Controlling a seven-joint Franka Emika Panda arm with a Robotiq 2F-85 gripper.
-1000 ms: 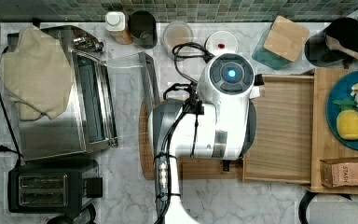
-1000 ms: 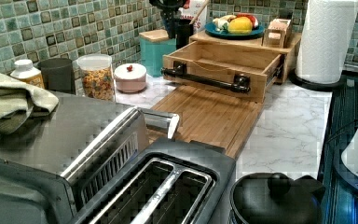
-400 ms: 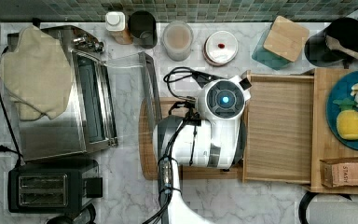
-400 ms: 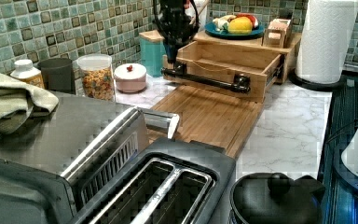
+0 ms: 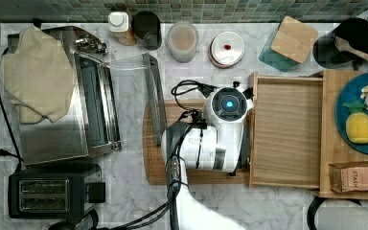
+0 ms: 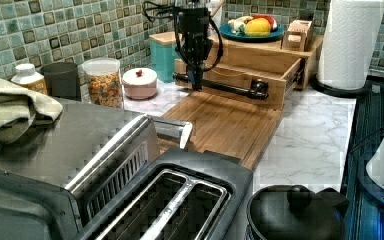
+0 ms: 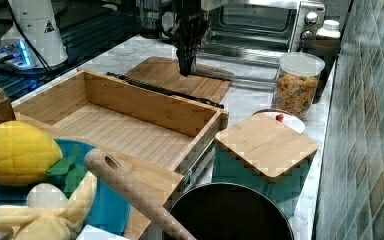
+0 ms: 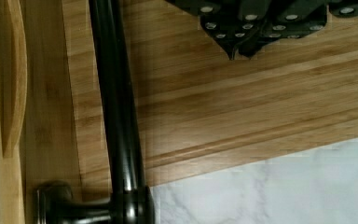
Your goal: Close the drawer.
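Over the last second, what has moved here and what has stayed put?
The arm moved toward the top view's bottom and came down; the gripper now hangs in front of the black handle, over the cutting board, fingers shut. Nothing was gripped or released. The drawer stayed open; everything else is unchanged.

Tool (image 6: 196,82) lower, nearer drawer (image 6: 240,82) handle.

Drawer (image 5: 287,132): light bamboo, shallow, empty, pulled fully open from stand, black bar handle (image 6: 220,85) on front.
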